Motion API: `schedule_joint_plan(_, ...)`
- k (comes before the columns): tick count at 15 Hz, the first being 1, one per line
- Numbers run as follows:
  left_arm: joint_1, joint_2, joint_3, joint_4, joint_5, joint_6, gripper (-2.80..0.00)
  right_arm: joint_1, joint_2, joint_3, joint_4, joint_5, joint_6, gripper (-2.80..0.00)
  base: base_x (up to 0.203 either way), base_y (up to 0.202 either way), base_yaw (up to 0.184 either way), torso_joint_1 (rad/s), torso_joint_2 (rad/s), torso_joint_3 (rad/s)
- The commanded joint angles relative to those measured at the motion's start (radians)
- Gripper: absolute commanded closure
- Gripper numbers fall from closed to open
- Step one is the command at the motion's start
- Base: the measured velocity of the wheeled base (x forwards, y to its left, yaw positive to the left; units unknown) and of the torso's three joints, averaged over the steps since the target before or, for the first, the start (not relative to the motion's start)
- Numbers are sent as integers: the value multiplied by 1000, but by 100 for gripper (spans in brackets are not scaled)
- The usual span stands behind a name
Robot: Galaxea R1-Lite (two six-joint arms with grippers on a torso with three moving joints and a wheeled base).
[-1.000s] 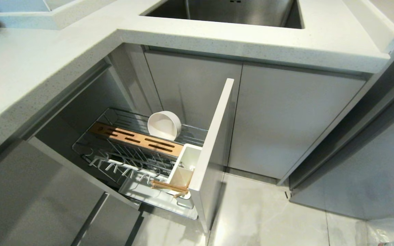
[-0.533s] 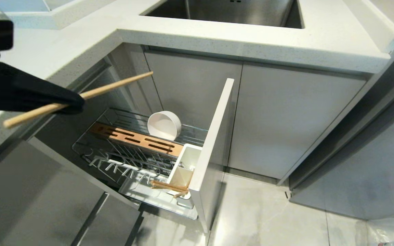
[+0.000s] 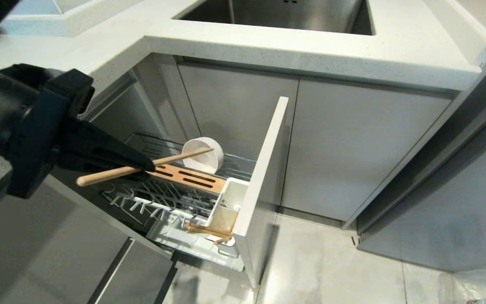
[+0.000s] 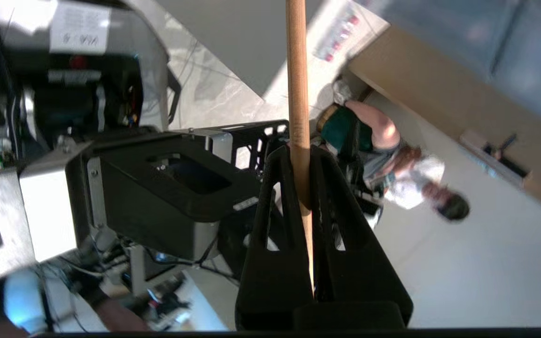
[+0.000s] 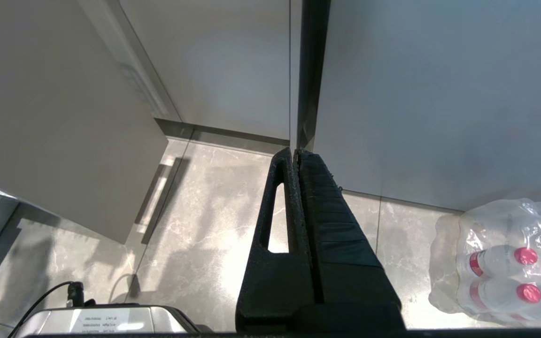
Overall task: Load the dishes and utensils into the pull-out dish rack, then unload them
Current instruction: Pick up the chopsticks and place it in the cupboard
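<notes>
**One chopstick still in the air, loading part done**

One chopstick is pinched crosswise between the closed fingers of the left gripper, which hangs over the rear part of the pull-out dish rack, above its slotted wood strip. The stick's far tip points toward the cream-white bowl, which lies tipped on its side in the wire basket behind the strip, near the cabinet front.

At the front end of the rack, the white utensil cup stands against the cabinet front. Another chopstick lies across the rack's near edge beside that cup, rather than standing in it, as far as the head view shows. No spoon is visible anywhere.

Judging by this, the bowl is loaded, one chopstick is down, and the held one has yet to reach the cup. The spoon and the whole unloading half appear to remain.

The right gripper is closed on nothing, parked low over the floor beside a pack of water bottles.
</notes>
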Motion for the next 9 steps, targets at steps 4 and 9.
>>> schedule_joint_plan(4,-55,118,-1,8,101,-85,0,0,0,2,0,0,0,0,0,0,0,0,0,0)
schedule_joint_plan(9,-87,211,-1,39,117,-122,0,0,0,2,0,0,0,0,0,0,0,0,0,0)
